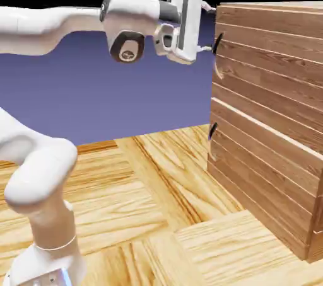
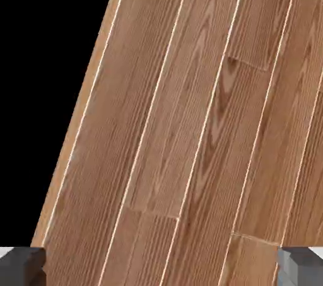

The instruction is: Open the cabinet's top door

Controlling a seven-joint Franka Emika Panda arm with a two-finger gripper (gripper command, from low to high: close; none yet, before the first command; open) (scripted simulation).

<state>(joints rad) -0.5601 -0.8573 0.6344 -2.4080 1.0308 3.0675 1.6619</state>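
Two fingers stand spread wide on the gripper (image 1: 207, 28), one above the other, their tips close to the near edge of the cabinet (image 1: 271, 77). Nothing sits pinched between them that I can make out. The top door (image 1: 271, 55) is the upper panel of reddish-brown planks, over on the exterior view's right, and it looks closed from where I stand. Its small dark handle (image 1: 218, 44) curves out at the edge facing the arm, just beside the lower fingertip; whether they touch, I can't tell.

What worries me is that lower finger. If the hand pushes straight on with its fingers this far apart, I'd expect the tip to knock the handle or jam on the planks, and the door would stay shut. The upper finger is up near the cabinet's top corner, so a small error in height could put it past the edge, gripping air. Closing now might miss as well, since the handle seems to lie toward the lower finger rather than midway. I'd judge that the hand needs to settle lower, around the handle, before any pull.

The lower door (image 1: 262, 152) has a dark handle (image 1: 212, 130) of its own, well below the hand. Under everything lies pale yellow parquet (image 1: 126, 196), its boards laid in differing directions, with the robot's base (image 1: 47, 263) at the exterior view's lower left. Behind hangs a plain blue-violet backdrop (image 1: 126, 102), going black at the top.
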